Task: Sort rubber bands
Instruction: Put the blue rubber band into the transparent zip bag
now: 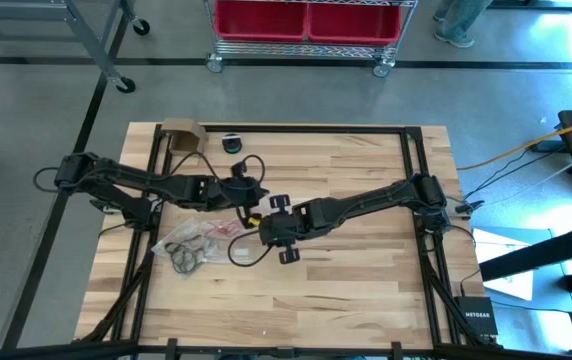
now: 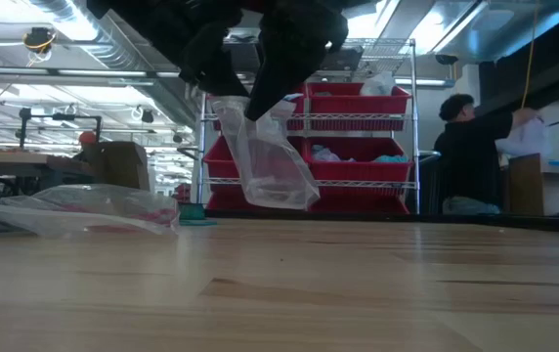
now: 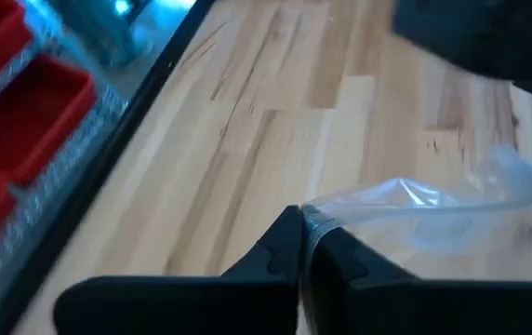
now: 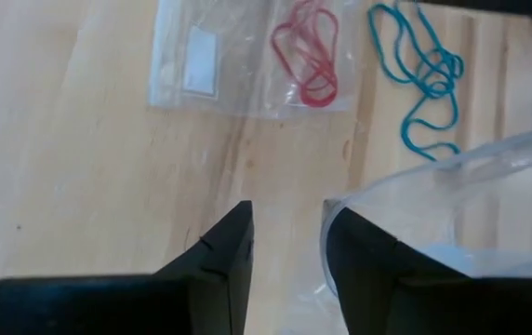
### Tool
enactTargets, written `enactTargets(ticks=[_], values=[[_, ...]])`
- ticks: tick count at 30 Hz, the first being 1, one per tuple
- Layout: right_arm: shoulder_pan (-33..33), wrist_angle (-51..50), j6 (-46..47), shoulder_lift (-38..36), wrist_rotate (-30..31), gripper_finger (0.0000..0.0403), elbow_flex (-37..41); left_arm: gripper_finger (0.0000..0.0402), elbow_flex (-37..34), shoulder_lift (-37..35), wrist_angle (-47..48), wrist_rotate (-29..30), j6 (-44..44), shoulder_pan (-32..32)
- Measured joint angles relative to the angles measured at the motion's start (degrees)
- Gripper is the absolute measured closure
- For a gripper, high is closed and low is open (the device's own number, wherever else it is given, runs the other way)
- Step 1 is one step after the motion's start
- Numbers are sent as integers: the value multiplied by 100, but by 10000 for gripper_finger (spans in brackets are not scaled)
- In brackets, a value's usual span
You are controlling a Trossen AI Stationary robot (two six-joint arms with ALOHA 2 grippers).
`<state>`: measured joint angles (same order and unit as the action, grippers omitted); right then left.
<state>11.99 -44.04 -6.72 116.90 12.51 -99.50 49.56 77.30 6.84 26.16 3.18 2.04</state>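
A clear plastic bag (image 2: 270, 161) hangs above the table between my two grippers, mouth up. My left gripper (image 3: 303, 244) is shut on its rim. My right gripper (image 4: 286, 244) is open and points steeply down beside it, one finger at the bag's mouth. Below it on the wood lie teal rubber bands (image 4: 424, 84). Red rubber bands (image 4: 308, 51) lie inside a flat clear bag (image 4: 238, 56). Black rubber bands (image 1: 188, 255) lie in a bag left of centre. In the high view both grippers meet near the table's middle (image 1: 256, 215). My left gripper pinches the bag's top edge (image 3: 314, 220) between its two shut fingers, coming in slanting downward. The bag hangs below the fingers, clear of the table. My right gripper has the bag's curved rim (image 4: 326, 228) against the inner side of one finger (image 4: 378, 265). That finger shows through the plastic; nothing lies between the two fingers.
A second clear bag (image 2: 94, 210) lies flat on the table's left. At the far edge stand a cardboard box (image 1: 181, 133) and a small dark round thing (image 1: 231, 143). Red bins on a wire rack (image 2: 358, 137) and a person (image 2: 470, 147) are beyond the table.
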Motion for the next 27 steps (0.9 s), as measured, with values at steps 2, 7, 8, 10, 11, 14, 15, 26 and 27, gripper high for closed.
enactTargets(ticks=[2, 7, 8, 10, 11, 14, 15, 26, 27], values=[[-2, -35, 180, 0, 60, 281, 0, 401, 0, 0, 2, 36, -576, -17], [-3, -52, 198, 0, 128, 281, 0, 401, 0, 0, -17, 64, -1184, -26], [-1, -57, 198, 0, 187, 281, 0, 401, 0, 0, -7, 70, -1109, -12], [9, -100, 197, -20, 379, 282, 1, 401, 0, 0, 36, 70, -717, 37], [9, -129, 195, -60, 408, 281, 5, 401, 0, 0, 86, 55, -519, 60], [9, -277, 200, -380, 438, 282, 7, 401, 0, 0, 352, 8, -192, 135], [11, -313, 210, -522, 444, 281, 4, 401, 0, 0, 464, -1, -167, 149], [5, -1370, 502, -1579, 703, 282, -2, 401, 0, 0, 1111, -29, -885, 293], [4, -1452, 527, -1609, 765, 282, 10, 401, 0, 0, 1104, -34, -902, 300]])
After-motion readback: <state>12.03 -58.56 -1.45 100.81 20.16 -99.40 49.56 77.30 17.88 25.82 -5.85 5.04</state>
